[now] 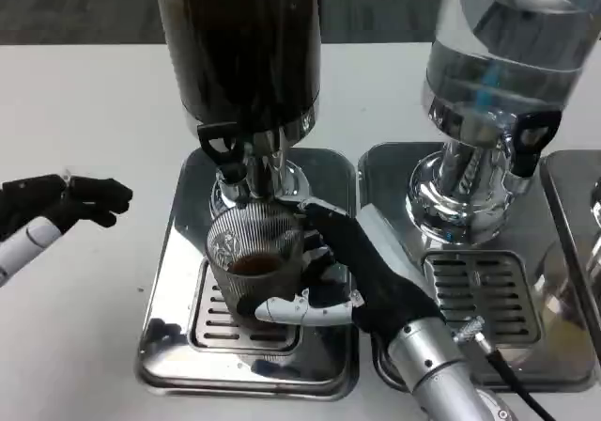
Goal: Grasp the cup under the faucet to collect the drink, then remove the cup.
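cup (254, 257): clear ribbed glass, upright, on the drip grate (221, 322) of the left dispenser's steel tray (178, 252), directly below the faucet (228, 163).
cup contents: dark brown liquid, shallow pool near the bottom; most of the glass unfilled.
faucet: black lever tap w/ chrome spout, at the base of the dark-drink tank (239, 45); spout just above cup rim.
grip: right hand (362, 271) wraps the cup from its right side, fingers (286, 308) around the lower wall.
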Motion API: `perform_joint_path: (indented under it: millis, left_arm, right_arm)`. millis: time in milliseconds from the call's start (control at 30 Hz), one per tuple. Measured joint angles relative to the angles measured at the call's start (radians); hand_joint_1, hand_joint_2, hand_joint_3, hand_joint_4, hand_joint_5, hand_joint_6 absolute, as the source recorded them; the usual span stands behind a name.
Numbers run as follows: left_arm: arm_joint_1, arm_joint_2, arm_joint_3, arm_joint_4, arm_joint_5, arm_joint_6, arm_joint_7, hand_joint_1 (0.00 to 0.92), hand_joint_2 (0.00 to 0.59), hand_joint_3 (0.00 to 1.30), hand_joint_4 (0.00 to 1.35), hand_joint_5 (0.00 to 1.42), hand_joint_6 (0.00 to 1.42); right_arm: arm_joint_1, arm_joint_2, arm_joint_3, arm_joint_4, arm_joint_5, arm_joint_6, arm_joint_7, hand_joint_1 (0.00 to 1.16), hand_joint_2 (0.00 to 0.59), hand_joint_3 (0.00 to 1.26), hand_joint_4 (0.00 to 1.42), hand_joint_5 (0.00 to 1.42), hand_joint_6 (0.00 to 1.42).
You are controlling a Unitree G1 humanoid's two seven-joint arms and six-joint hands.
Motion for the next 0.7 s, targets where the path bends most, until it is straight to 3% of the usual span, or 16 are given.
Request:
perform_joint_path:
  millis: [700]
  left_arm:
    - [-0.020,0.000,-0.003,0.018,0.000,0.000,-0.032,0.000,0.197,0.43,0.39,0.42,0.33]
  right_arm:
    - [0.066,-0.006,-0.028,-0.044,0.020,-0.017,-0.028,0.88,0.231,0.34,0.40,0.55,0.70]
